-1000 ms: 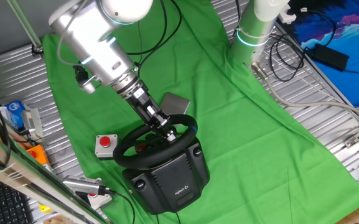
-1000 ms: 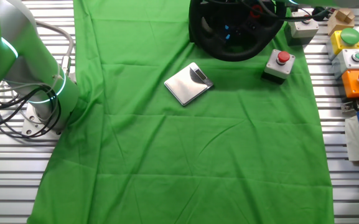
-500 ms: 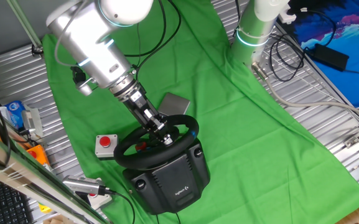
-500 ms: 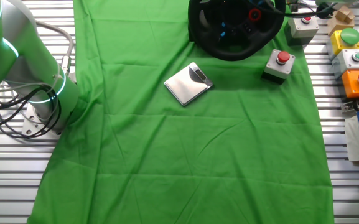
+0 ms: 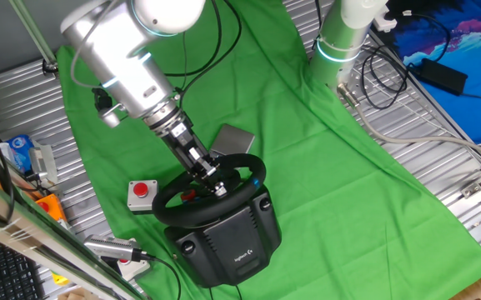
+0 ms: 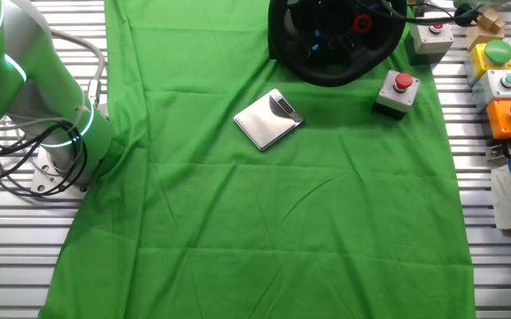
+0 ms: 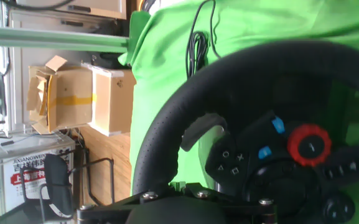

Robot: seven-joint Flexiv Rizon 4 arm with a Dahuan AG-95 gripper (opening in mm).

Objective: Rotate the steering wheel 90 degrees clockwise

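The black steering wheel (image 5: 192,207) stands on its bulky black base (image 5: 227,240) with a white logo, at the near end of the green cloth. In the other fixed view the steering wheel (image 6: 330,44) is at the top edge, with its red dial showing. My gripper (image 5: 217,187) reaches down from the upper left into the wheel and is shut on its rim. In the hand view the thick rim (image 7: 167,124) curves down into my gripper (image 7: 188,185) at the bottom edge. The hub shows blue buttons and a red dial (image 7: 310,144). The fingertips are hidden.
A small grey box with a red button (image 5: 142,193) stands left of the wheel. A flat grey plate (image 5: 234,138) lies behind it. A second robot base (image 5: 340,42) stands at the back right. Several button boxes (image 6: 503,84) line the table edge.
My gripper has moved slightly with the rim. The wheel has turned, and its red dial has come into sight in the other fixed view.
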